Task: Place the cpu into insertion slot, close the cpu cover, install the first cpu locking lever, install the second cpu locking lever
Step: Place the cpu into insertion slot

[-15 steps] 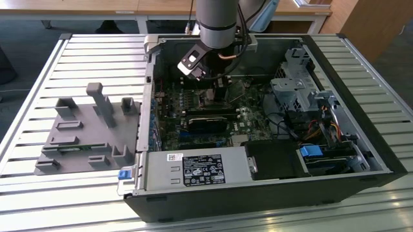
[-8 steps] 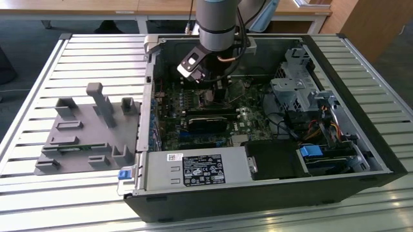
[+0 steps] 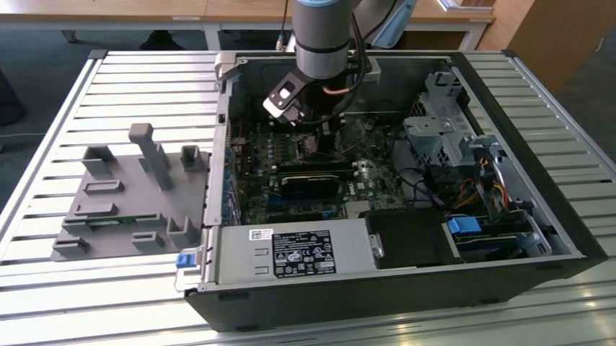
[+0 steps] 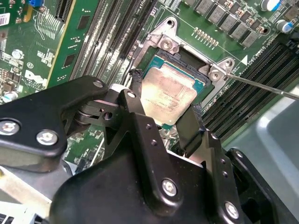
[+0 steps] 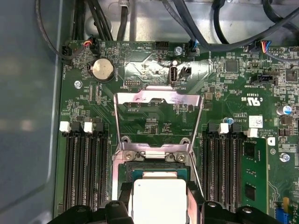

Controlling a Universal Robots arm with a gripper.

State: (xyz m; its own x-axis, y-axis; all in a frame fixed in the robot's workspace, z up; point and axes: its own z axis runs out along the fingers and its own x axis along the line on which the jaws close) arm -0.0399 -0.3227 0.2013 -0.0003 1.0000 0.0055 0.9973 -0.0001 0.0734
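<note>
The cpu [image 4: 170, 95], a small square chip with a dull grey-bronze top, sits between my two black fingers [image 4: 135, 91] directly over the insertion slot [image 4: 163, 51] on the green motherboard. My gripper [image 4: 166, 93] is shut on the cpu, one fingertip against each of two opposite edges. In the first wrist view the cpu [image 5: 159, 200] covers most of the slot, and the silvery cpu cover [image 5: 159, 98] stands flipped open beyond it. A thin metal locking lever [image 4: 261, 86] sticks out, unlatched, beside the slot. In the exterior view my gripper [image 3: 306, 133] reaches down into the open computer case.
Black memory slots [image 5: 84, 172] flank the slot on both sides, with a green card [image 5: 254, 172] further out. Cables [image 5: 224, 28] hang along the case wall. A power supply [image 3: 293, 252] and drive cage [image 3: 443, 137] crowd the case. A grey fixture [image 3: 130, 194] lies on the slatted table.
</note>
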